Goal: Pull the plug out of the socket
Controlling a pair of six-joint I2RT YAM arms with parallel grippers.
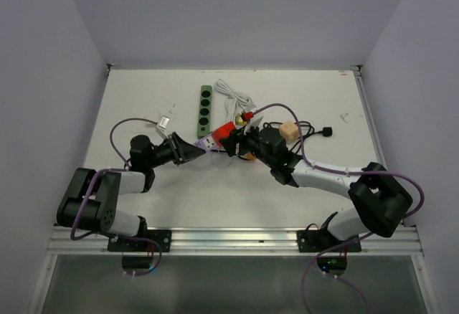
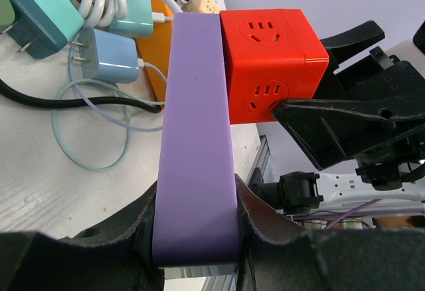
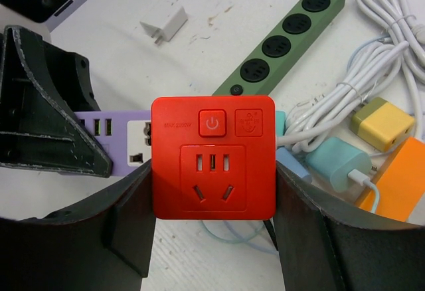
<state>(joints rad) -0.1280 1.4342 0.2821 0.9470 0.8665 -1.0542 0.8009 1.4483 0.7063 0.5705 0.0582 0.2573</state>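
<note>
Right pincer (image 3: 212, 228) clamps the red cube plug (image 3: 212, 158); left pincer (image 2: 196, 234) clamps the purple strip (image 2: 196, 138) touching it. The cube's small print is unreadable.

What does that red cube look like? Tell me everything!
The red cube is a shiny plastic socket block with rounded corners. One face has a power button, a small logo square and plug holes; other faces have holes too. It sits against the lavender power strip, squeezed between the right fingers.
</note>
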